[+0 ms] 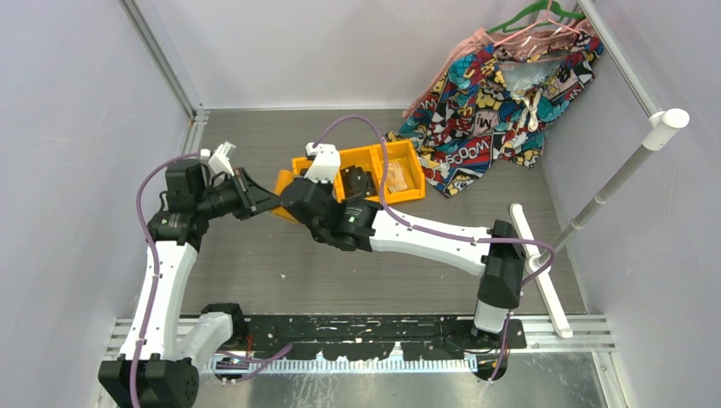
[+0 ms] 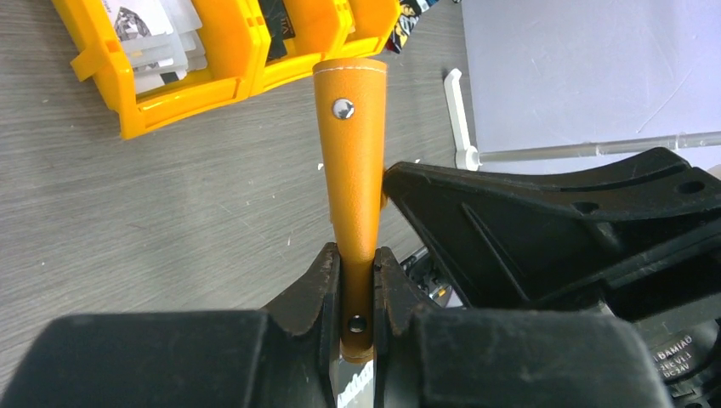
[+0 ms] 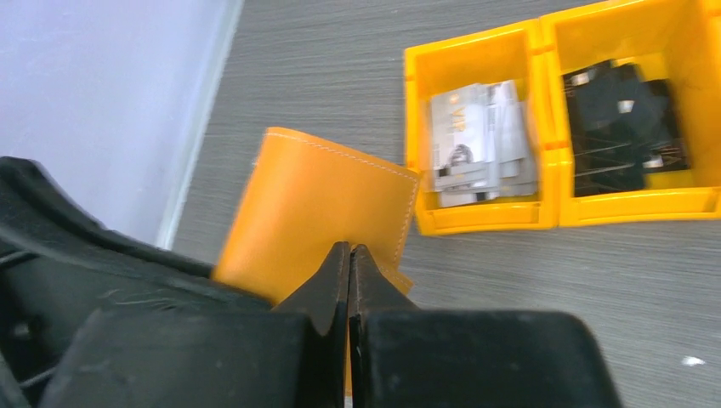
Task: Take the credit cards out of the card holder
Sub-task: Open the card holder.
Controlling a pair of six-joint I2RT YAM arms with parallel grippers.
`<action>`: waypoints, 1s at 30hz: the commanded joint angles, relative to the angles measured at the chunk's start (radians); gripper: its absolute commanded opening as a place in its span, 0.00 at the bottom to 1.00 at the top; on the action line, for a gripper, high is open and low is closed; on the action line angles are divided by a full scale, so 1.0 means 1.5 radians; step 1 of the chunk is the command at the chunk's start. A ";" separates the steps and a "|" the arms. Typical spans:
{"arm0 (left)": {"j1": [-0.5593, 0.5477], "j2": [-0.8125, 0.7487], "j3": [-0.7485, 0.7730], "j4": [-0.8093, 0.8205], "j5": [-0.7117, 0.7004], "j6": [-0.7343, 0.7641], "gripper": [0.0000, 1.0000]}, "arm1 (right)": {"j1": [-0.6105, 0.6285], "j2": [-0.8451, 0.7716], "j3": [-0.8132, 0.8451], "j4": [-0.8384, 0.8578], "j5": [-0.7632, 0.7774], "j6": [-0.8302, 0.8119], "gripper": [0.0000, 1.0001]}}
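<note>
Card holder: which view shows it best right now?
Right wrist. It shows the card holder broadside, with its orange face and stitched edge. The left wrist view shows it only edge-on, as a narrow orange strip with a snap, pinched in the left gripper. The top view shows just an orange sliver between the two arms.

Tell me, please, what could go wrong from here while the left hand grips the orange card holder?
1. The left hand clamps the card holder by one narrow end, so it may twist or slip under a pull.
2. The right hand is shut against the holder's cover; whether it caught a flap is unclear, so it might open nothing.
3. Both hands crowd together near the orange bins and could bump each other.
</note>
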 commanded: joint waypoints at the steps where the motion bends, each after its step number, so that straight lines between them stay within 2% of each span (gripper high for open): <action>1: -0.002 -0.030 0.056 0.022 0.035 0.004 0.00 | -0.016 -0.044 -0.040 -0.055 0.083 -0.008 0.01; 8: -0.002 -0.033 0.069 0.015 0.001 0.023 0.00 | -0.016 -0.100 -0.104 -0.033 0.069 -0.001 0.01; 10: -0.002 -0.032 0.072 0.015 0.010 0.024 0.00 | -0.022 -0.122 -0.128 -0.012 0.028 -0.015 0.03; 11: -0.002 -0.031 0.073 0.015 0.018 0.022 0.00 | -0.033 -0.137 -0.142 0.005 -0.018 -0.023 0.15; 12: -0.002 -0.030 0.075 0.014 0.028 0.020 0.00 | -0.048 -0.156 -0.158 0.024 -0.073 -0.028 0.33; 14: -0.002 -0.029 0.075 0.018 0.057 0.012 0.00 | -0.091 -0.197 -0.204 0.088 -0.228 -0.030 0.63; 15: -0.002 -0.029 0.074 0.021 0.074 0.010 0.00 | -0.112 -0.217 -0.222 0.115 -0.299 -0.027 0.72; 17: -0.002 -0.032 0.076 0.026 0.107 0.009 0.00 | -0.155 -0.244 -0.235 0.136 -0.426 -0.030 0.81; 22: -0.002 -0.047 0.077 0.033 0.182 0.025 0.00 | -0.243 -0.265 -0.204 0.100 -0.725 -0.057 0.88; 27: -0.002 -0.055 0.076 0.047 0.257 0.011 0.00 | -0.262 -0.241 -0.172 0.071 -0.850 -0.067 0.87; 30: -0.002 -0.063 0.077 0.053 0.268 0.003 0.00 | -0.262 -0.224 -0.181 0.102 -0.893 -0.041 0.80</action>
